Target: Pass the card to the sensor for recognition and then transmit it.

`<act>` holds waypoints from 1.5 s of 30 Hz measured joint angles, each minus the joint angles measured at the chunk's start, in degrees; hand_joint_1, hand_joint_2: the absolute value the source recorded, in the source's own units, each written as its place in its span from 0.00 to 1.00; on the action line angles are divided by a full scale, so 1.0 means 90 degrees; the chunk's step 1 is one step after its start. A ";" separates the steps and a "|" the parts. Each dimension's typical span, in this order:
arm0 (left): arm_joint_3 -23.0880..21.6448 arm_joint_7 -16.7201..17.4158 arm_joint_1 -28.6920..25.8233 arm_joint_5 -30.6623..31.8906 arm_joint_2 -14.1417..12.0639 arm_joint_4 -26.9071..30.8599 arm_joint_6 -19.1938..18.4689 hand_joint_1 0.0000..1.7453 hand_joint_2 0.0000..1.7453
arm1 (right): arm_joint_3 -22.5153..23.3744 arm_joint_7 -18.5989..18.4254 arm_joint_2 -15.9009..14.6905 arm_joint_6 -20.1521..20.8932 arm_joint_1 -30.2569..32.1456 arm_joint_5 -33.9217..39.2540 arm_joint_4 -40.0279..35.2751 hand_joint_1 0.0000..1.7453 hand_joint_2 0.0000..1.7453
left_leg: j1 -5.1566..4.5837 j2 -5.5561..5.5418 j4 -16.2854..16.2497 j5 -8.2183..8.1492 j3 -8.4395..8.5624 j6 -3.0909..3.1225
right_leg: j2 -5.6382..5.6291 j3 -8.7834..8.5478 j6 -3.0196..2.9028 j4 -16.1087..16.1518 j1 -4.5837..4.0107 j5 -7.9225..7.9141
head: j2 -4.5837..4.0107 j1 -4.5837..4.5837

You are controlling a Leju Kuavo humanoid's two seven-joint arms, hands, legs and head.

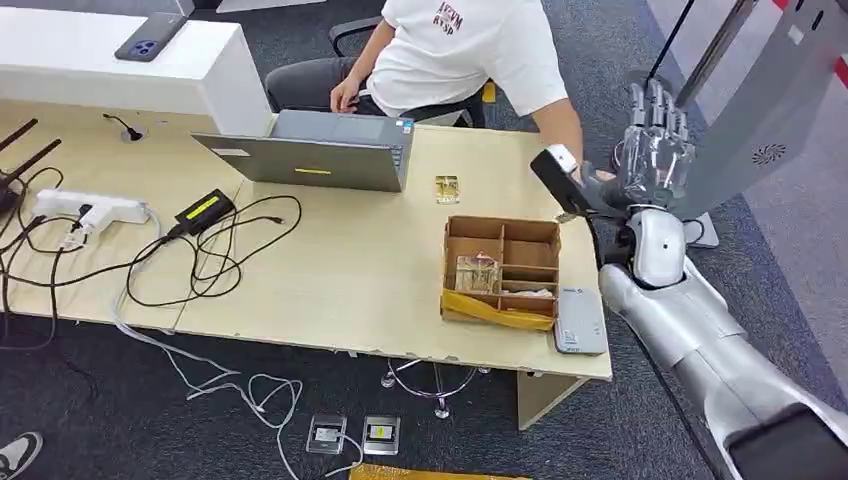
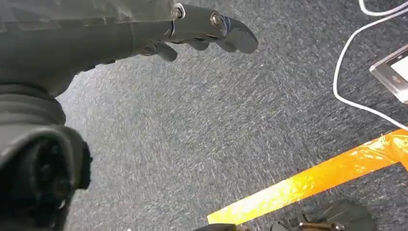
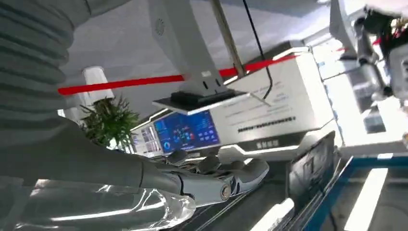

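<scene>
Your right hand (image 1: 655,145) is raised with fingers spread, holding nothing; the card (image 1: 447,189) lies on the table (image 1: 330,280), well off toward the laptop (image 1: 320,150). Reaching risks striking the person's arm (image 1: 565,130) just beside it.

Silver right arm (image 1: 690,330), white round wrist joint, translucent right hand (image 1: 655,150); dark-fingered left hand (image 2: 202,29), visible screws.

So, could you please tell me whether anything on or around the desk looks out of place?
One card lies loose on the desk, outside the cardboard box. Tangled cables sprawl across the desktop and trail over its edge onto the carpet.
</scene>
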State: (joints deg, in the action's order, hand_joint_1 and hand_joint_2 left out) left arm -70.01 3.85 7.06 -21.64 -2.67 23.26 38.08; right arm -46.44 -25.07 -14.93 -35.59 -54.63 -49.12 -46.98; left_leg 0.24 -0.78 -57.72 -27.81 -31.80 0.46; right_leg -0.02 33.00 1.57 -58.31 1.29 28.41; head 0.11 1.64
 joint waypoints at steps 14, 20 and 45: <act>0.0519 -0.0267 -0.0304 -0.0158 0.0082 -0.0073 0.0044 0.00 0.00 | 0.6860 0.4291 -0.0335 -0.0114 0.3895 0.0225 -0.2984 0.00 1.00 | -0.0001 -0.0035 0.0002 -0.0011 -0.0009 0.0009 | 0.0038 -0.0011 0.0003 0.0031 -0.0001 0.0003 | 0.0000 0.0000; 0.1005 -0.0306 -0.0316 0.0221 0.0199 -0.0189 0.0044 0.00 0.00 | 1.0513 0.5943 0.0051 -0.0111 0.4112 -0.0814 -0.2030 0.00 1.00 | -0.0004 0.0023 0.0002 -0.0028 0.0005 0.0011 | -0.0011 -0.0001 0.0004 0.0034 0.0001 0.0002 | 0.0000 -0.0002; 0.2132 -0.0073 -0.0351 0.0666 0.0430 -0.0311 -0.0024 0.00 0.00 | 1.4141 0.1916 0.1074 0.1259 0.5019 -0.3970 0.3246 0.00 1.00 | 0.0033 0.0053 0.0011 -0.0040 0.0006 0.0000 | -0.0042 -0.0010 -0.0011 0.0030 -0.0035 0.0012 | 0.0000 -0.0005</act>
State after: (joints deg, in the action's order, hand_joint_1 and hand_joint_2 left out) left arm -50.82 3.19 3.90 -15.65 1.20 20.46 37.86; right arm 80.83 -7.83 -5.27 -24.26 -9.46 -84.85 -17.77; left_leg 0.53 -0.30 -57.62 -28.17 -31.74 0.46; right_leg -0.40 32.91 1.47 -58.04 0.98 28.52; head 0.11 1.60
